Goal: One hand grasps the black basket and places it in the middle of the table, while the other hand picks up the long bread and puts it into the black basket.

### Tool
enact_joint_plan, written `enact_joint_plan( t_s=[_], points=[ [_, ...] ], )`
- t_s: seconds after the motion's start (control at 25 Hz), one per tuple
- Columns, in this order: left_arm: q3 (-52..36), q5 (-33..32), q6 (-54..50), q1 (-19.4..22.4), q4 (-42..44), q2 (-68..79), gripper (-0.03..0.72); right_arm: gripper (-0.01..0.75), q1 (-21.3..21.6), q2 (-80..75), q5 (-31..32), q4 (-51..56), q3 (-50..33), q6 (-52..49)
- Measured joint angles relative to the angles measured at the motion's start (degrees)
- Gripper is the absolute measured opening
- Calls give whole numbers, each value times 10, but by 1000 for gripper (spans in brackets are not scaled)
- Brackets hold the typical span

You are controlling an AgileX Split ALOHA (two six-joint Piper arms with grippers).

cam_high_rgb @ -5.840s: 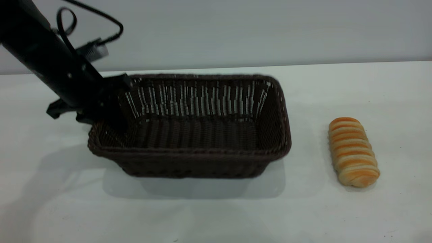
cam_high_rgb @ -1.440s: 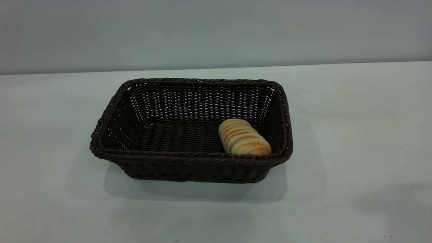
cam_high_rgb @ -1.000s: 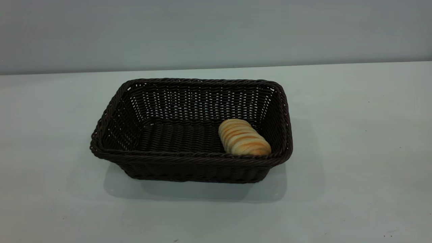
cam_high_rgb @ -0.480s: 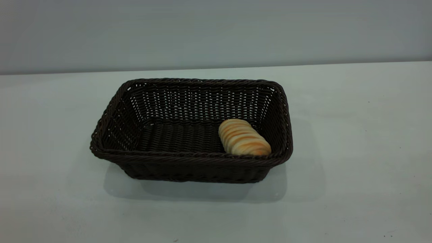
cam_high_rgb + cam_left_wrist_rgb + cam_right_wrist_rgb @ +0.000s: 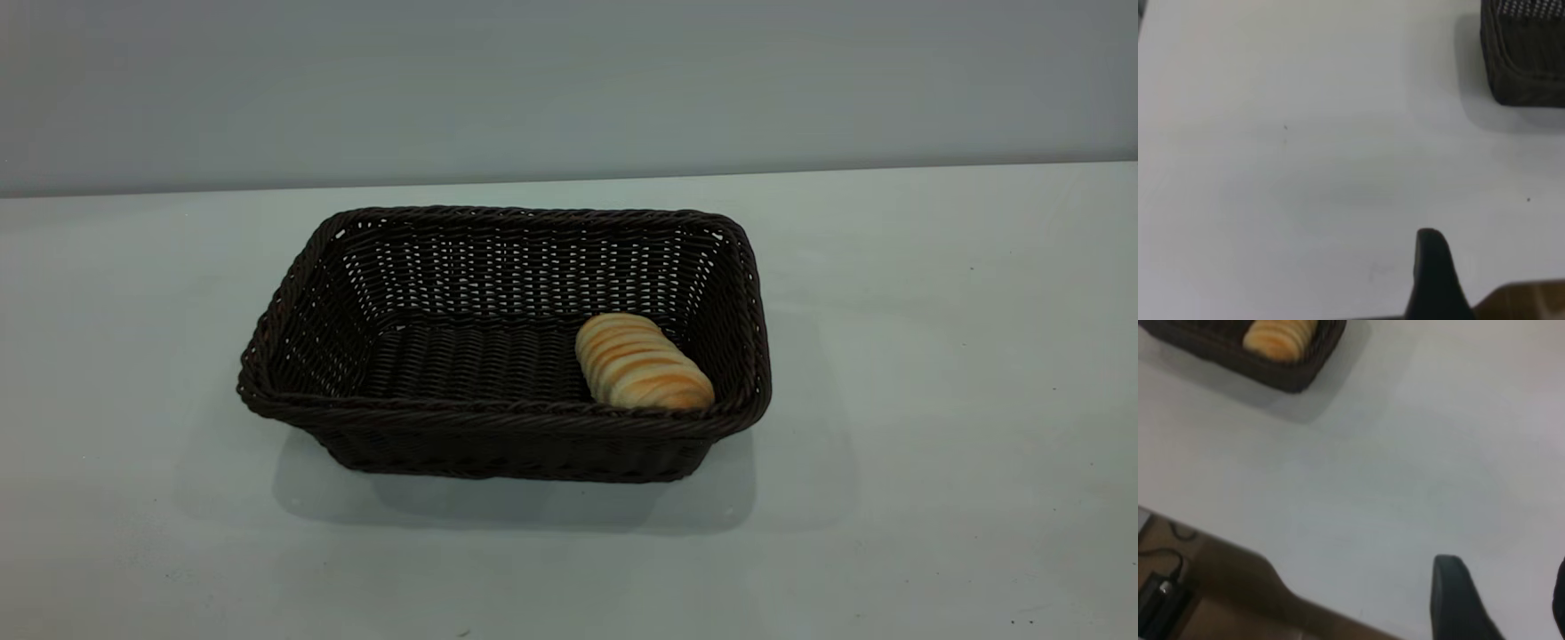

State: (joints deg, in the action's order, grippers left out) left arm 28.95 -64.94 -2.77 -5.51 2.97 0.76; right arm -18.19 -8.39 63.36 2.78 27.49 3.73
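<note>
The black basket [image 5: 498,427] stands on the table [image 5: 942,293] at the middle of the exterior view. The long bread [image 5: 642,362] lies inside it, at its right end against the front wall. No arm shows in the exterior view. In the left wrist view one black finger [image 5: 1432,270] of my left gripper hangs over bare table, far from a corner of the basket [image 5: 1525,67]. My right gripper [image 5: 1505,590] is open and empty over bare table, well away from the basket [image 5: 1281,377] with the bread [image 5: 1279,337].
The table's edge shows in both wrist views, with brown floor beyond it in the left wrist view [image 5: 1528,300] and in the right wrist view [image 5: 1225,587]. A black cable and a small box [image 5: 1157,592] lie on that floor.
Since 5.8 s ago the left arm has left the basket and the view, and the bread has gone from the table into the basket. Neither the basket nor the bread moved in the last 1.4 s.
</note>
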Motion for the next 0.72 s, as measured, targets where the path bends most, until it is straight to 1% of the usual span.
enact_joint_plan(
  t_s=[0.72],
  points=[
    [-9, -1, 0, 0, -3, 0, 544, 333, 0, 0, 5, -1, -2, 0]
  ],
)
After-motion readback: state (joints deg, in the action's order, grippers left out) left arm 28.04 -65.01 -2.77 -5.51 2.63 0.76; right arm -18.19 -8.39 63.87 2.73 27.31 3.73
